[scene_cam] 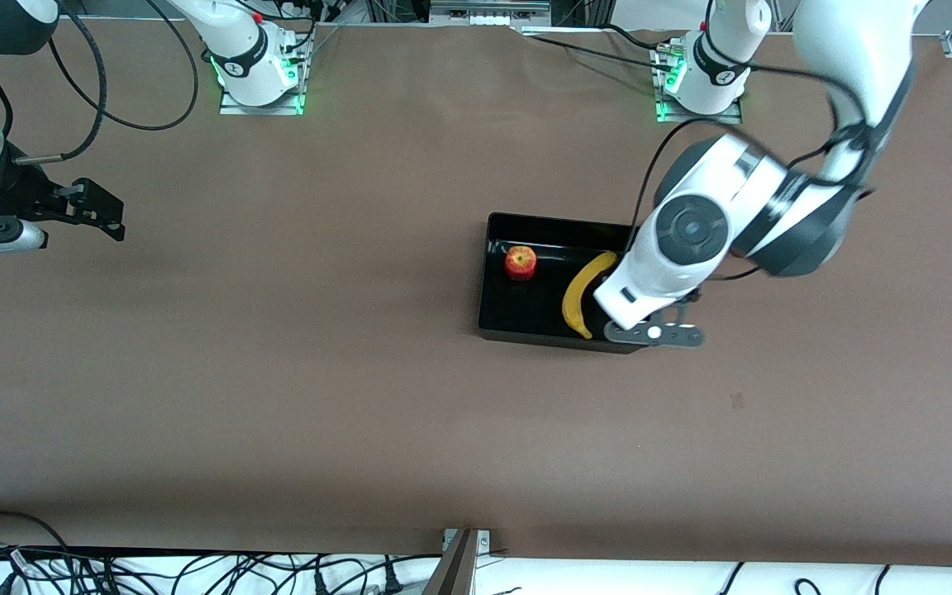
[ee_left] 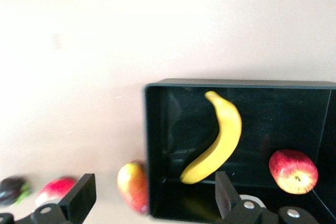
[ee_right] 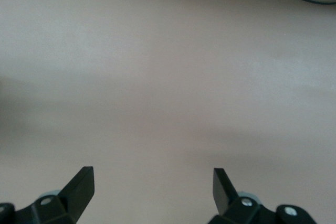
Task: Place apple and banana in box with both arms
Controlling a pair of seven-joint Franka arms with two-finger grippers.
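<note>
The box (scene_cam: 492, 281) sits on the brown table (scene_cam: 278, 372) toward the left arm's end, and both task fruits already lie inside it. The apple (scene_cam: 520, 263) rests on the box floor close to the wall that faces the right arm's end. The banana (scene_cam: 584, 291) lies well apart from it, at the box's other end, curving from the farther wall toward the nearer wall.

The left gripper (ee_left: 152, 200) hangs over the end of the box nearest the left arm, its fingers (ee_left: 81, 198) spread wide and holding nothing. In the left wrist view one finger stands over the bare table outside the box wall and the other over the box interior, with the banana (ee_left: 218, 140) lying just ahead of the gap between them and the apple (ee_left: 293, 171) farther along the floor. The same view shows three other fruits on the table outside the box (ee_left: 157, 145): an elongated red-yellow fruit (ee_left: 133, 186) just beside the wall, then a red fruit (ee_left: 55, 190) and a dark purple one (ee_left: 13, 190).

The right gripper (scene_cam: 88, 207) waits at the right arm's end, over bare table well apart from the box, its fingers (ee_right: 79, 187) parted and empty.
</note>
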